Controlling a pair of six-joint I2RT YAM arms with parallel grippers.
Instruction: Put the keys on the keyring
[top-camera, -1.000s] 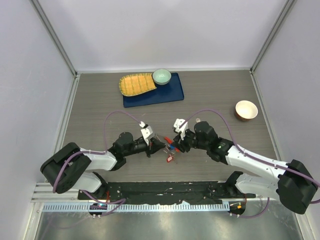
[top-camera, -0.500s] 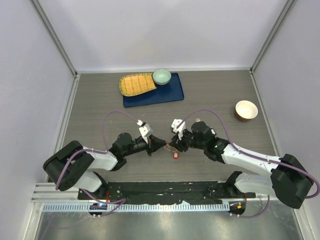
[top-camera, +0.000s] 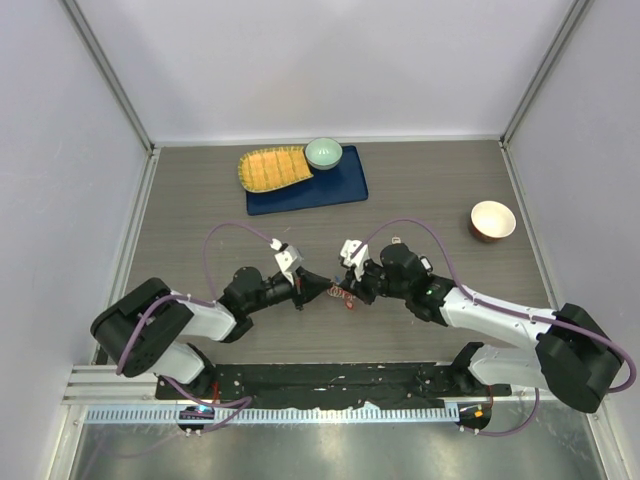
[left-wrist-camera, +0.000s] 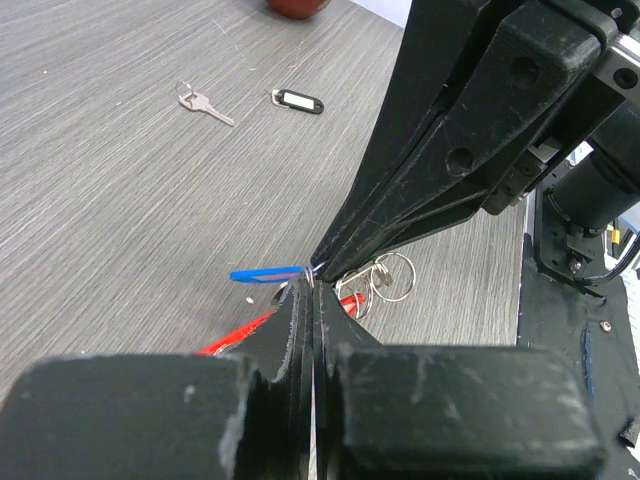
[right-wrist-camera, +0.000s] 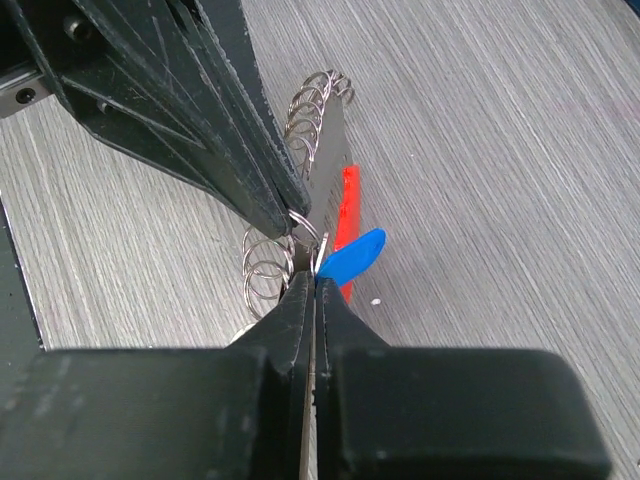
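Note:
My two grippers meet tip to tip over the middle of the table. The left gripper (top-camera: 326, 290) is shut on a wire ring of the keyring (top-camera: 345, 296). In the left wrist view its tips (left-wrist-camera: 310, 287) pinch that ring beside the loose rings (left-wrist-camera: 386, 278). The right gripper (top-camera: 353, 291) is shut, its tips (right-wrist-camera: 312, 276) pinching where the blue-headed key (right-wrist-camera: 352, 256) joins the ring. That key (left-wrist-camera: 266, 273) sticks out sideways. The long red tag (right-wrist-camera: 348, 210) hangs underneath, and coiled rings (right-wrist-camera: 264, 266) dangle beside it. I cannot pick out a red-headed key apart from the tag.
A bare silver key (left-wrist-camera: 205, 103) and a black tag (left-wrist-camera: 298, 100) lie on the table beyond the grippers. A blue tray (top-camera: 306, 184) with a woven yellow mat (top-camera: 273, 168) and green bowl (top-camera: 323, 152) sits at the back. A tan bowl (top-camera: 493, 220) stands at the right.
The right gripper has shut at the blue key and ring. The left gripper rose slightly, the right one sank slightly, and the keyring bunch rose off the table between them.

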